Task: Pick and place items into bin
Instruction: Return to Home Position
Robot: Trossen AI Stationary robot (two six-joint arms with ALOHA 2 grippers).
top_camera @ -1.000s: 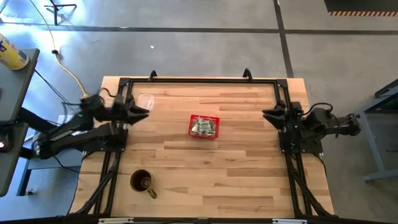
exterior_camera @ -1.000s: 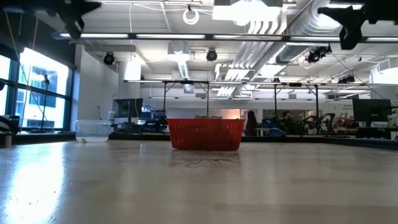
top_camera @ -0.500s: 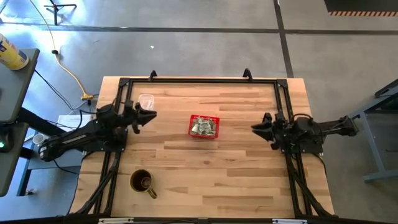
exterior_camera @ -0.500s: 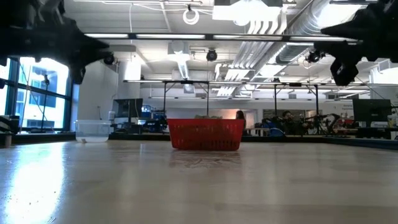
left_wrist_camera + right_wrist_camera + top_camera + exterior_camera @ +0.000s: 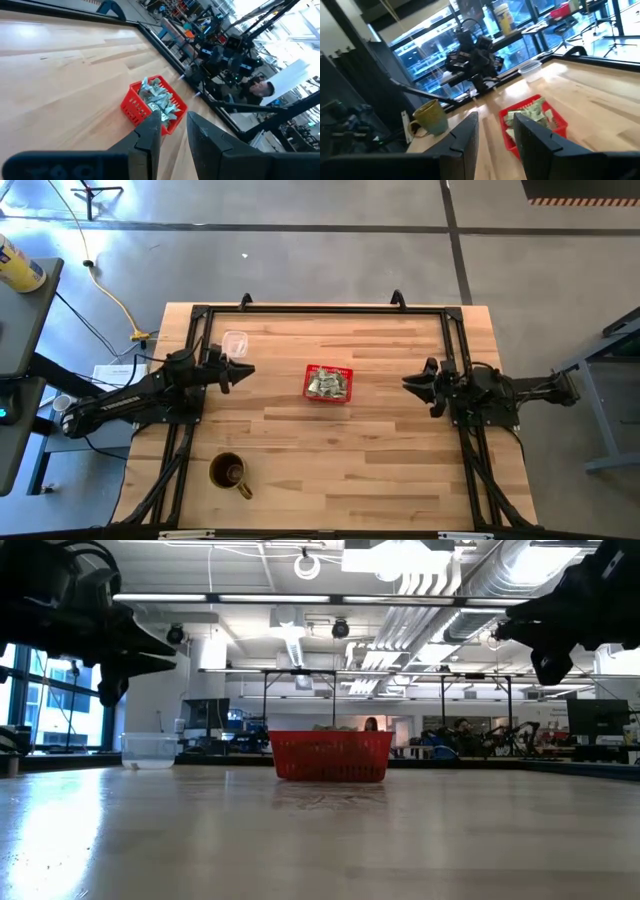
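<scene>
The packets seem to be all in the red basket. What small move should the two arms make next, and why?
Probably draw both arms back to rest. The left tool and right tool hang open and empty, the packets lie in the red basket, and no loose one shows on the table.

No writing can be read anywhere. Print on the packets (image 5: 159,100) in the bin (image 5: 131,108) is too small, and the yellow can (image 5: 20,265) shows no legible label.

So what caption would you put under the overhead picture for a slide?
Small red mesh basket of pale green-and-white packets sits mid-table between the open, empty left gripper and right gripper.
</scene>
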